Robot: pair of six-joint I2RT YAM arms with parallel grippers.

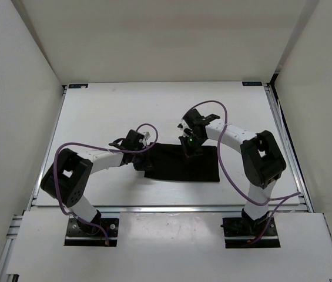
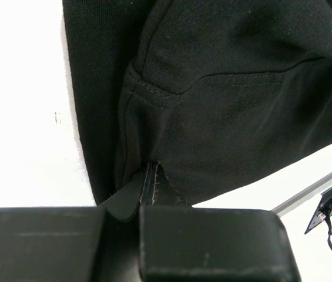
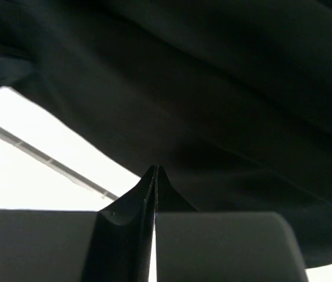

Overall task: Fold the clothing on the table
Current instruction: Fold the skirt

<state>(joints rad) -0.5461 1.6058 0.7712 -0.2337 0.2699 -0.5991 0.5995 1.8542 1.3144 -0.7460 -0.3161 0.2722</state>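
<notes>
The black clothing (image 1: 204,167) lies near the front middle of the white table (image 1: 107,111), roughly rectangular. My left gripper (image 1: 144,163) sits at its left edge. In the left wrist view its jaws (image 2: 149,176) are shut, and the seamed fabric (image 2: 224,117) tents up to the tips. My right gripper (image 1: 191,150) is at the cloth's far edge, near the middle. Its jaws (image 3: 156,173) are shut too, with the tips meeting dark cloth (image 3: 224,106) that hangs above bare table (image 3: 13,176).
A metal rail (image 1: 171,207) runs along the near table edge, in front of both arm bases. Black marks (image 1: 77,86) (image 1: 251,83) sit at the far corners. White walls enclose the table on three sides. Purple cables (image 1: 213,106) loop over both arms.
</notes>
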